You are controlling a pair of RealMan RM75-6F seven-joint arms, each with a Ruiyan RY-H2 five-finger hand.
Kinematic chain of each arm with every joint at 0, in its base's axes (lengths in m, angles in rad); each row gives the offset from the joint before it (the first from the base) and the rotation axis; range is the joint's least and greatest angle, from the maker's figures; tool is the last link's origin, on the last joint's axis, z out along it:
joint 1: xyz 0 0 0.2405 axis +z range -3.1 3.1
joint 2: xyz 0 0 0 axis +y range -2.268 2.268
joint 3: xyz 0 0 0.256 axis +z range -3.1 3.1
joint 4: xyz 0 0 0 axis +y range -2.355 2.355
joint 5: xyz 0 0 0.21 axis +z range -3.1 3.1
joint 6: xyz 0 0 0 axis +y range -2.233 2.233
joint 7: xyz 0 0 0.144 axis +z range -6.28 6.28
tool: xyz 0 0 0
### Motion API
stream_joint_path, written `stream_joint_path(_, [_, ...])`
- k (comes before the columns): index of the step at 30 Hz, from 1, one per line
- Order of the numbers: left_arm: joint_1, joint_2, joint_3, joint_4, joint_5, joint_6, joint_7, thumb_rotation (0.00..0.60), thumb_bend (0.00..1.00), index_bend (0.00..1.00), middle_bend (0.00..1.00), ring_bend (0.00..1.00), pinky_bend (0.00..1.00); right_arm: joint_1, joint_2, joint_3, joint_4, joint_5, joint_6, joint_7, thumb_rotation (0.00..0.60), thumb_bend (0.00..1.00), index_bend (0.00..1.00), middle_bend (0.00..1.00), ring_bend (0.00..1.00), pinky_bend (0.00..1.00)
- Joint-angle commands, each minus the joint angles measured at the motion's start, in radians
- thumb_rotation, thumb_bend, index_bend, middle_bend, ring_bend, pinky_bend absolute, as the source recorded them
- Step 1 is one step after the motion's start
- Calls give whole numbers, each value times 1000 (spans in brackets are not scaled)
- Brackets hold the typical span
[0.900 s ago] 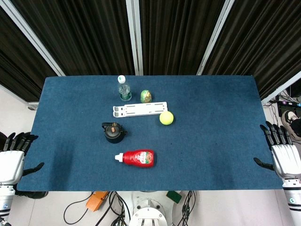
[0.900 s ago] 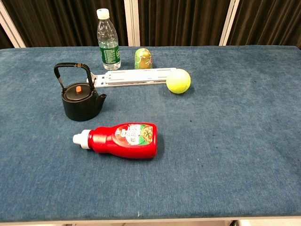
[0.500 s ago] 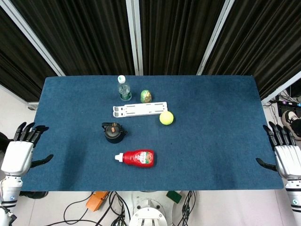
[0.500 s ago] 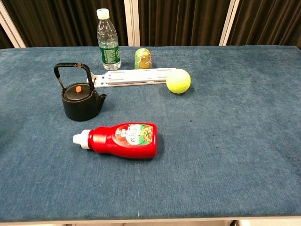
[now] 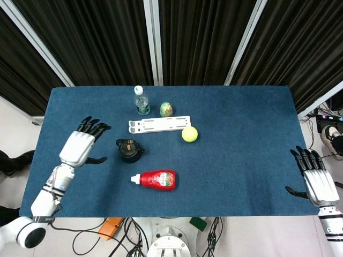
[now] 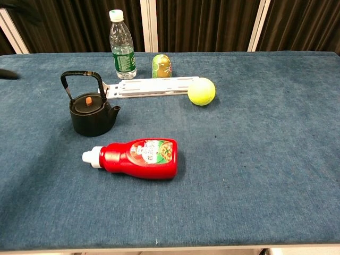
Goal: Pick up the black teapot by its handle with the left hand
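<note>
Your blue table (image 5: pixel 241 107) carries everything, mostly sitting in its left half. Your left hand (image 5: pixel 79 146) is over the table near the left edge, fingers spread and holding nothing, just left of the black teapot (image 5: pixel 129 150) and not touching it. In the chest view only a dark blur shows at the far left edge, probably a fingertip of that hand, hard to tell. Your right hand (image 5: pixel 315 179) hangs at the right edge near the front corner, fingers apart, empty.

The white slotted rack (image 5: pixel 159 125) lies flat toward the back edge. The red ketchup bottle (image 5: pixel 156 179) lies on its side near the front edge, white cap pointing left. The teapot stands upright between rack and ketchup bottle, handle (image 6: pixel 81 77) up, spout toward the right, orange knob on the lid.

The water bottle (image 5: pixel 141 100) stands upright behind the rack. The tennis ball (image 5: pixel 189 134) rests at the rack's right end. The small green egg-shaped thing (image 5: pixel 166 109) sits just behind the rack, right of the water bottle.
</note>
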Motion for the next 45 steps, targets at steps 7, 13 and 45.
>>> stream_joint_path(7, [-174, -121, -28, -19, -312, -96, 325, 600, 71, 272, 286, 232, 23, -6, 0, -1, 7, 23, -8, 6, 600, 176, 0, 0, 0, 0])
stream_joint_path(13, [-236, -187, -4, 17, -420, -55, 463, 595, 66, 312, 353, 289, 23, -4, -3, -1, 9, 26, -13, 7, 600, 176, 0, 0, 0, 0])
stream_joint_path(45, [-333, -275, 48, 105, -591, -41, 450, 458, 62, 711, 740, 618, 23, 3, -8, 2, 12, 56, -43, 4, 600, 176, 0, 0, 0, 0])
